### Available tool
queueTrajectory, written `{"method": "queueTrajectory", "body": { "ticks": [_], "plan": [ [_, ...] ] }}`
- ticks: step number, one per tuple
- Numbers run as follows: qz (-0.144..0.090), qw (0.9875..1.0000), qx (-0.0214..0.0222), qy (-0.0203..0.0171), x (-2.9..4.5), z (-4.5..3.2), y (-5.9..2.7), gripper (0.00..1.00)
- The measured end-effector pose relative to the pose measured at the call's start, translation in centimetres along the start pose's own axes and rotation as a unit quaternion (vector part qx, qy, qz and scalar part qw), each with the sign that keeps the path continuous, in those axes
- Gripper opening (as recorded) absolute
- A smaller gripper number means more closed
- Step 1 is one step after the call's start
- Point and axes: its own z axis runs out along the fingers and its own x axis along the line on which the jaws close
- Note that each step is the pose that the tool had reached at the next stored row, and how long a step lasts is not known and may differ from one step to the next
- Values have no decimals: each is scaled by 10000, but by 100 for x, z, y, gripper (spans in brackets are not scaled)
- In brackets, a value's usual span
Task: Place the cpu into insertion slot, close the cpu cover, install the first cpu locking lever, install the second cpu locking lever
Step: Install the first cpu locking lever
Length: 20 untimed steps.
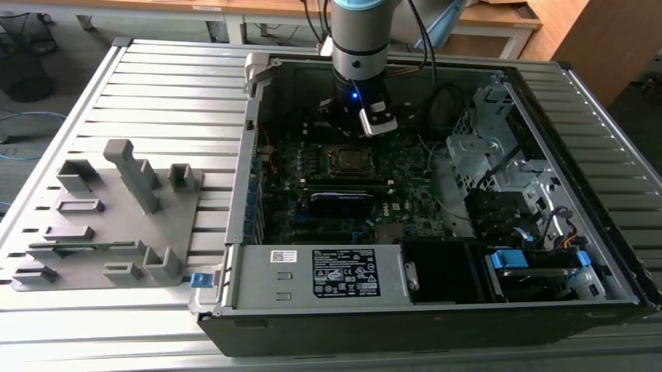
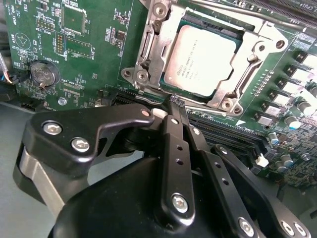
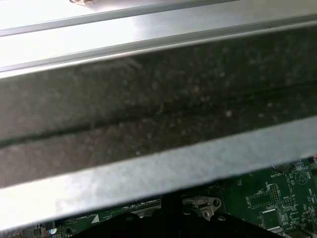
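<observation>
The arm stands inside the open computer case (image 1: 240, 267), which lies on the slatted metal counter (image 1: 155, 85). In the second wrist view the hand (image 2: 175, 105) has its two black fingers (image 2: 173, 148) brought together, the tips meeting, and I see nothing between them. The tips are just beside one edge of the cpu cover (image 2: 151, 44), over the green motherboard (image 2: 84, 59). The cpu (image 2: 200, 59) already sits in the insertion slot (image 1: 349, 160), flat, with its grey metal top facing up. The cover lies down around it, so the chip shows through the square opening. A thin metal lever rod (image 2: 237, 15) runs along the side of the cover away from the hand; whether it is latched I cannot tell. A round coin battery (image 2: 43, 74) sits on the board, well apart from the socket. In the exterior view a grey fixture tray (image 1: 114, 225) rests on the counter at the exterior view's left of the case.
</observation>
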Motion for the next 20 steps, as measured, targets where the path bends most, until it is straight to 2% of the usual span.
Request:
{"method": "queueTrajectory", "body": {
  "ticks": [20],
  "plan": [
    [125,9999,8,-18,-2,-43,15,11]
  ]
}}
